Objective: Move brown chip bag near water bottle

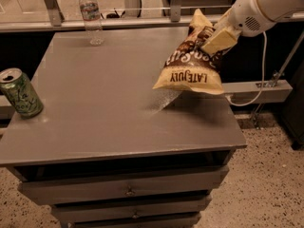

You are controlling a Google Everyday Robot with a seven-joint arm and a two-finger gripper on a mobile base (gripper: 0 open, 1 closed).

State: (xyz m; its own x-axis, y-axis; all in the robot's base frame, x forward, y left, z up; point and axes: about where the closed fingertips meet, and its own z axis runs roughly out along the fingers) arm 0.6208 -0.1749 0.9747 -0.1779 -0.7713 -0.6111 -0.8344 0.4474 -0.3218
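Note:
The brown chip bag hangs in the air above the right side of the grey table, its tan "LATE JULY" end pointing down. My gripper is shut on the bag's upper part, coming in from the upper right on a white arm. The water bottle, clear with a white cap, stands upright at the table's far left edge, well to the left of the bag.
A green drink can stands at the table's left edge. A rail and metal posts run behind the table. A white cable hangs at the right. Drawers sit under the tabletop.

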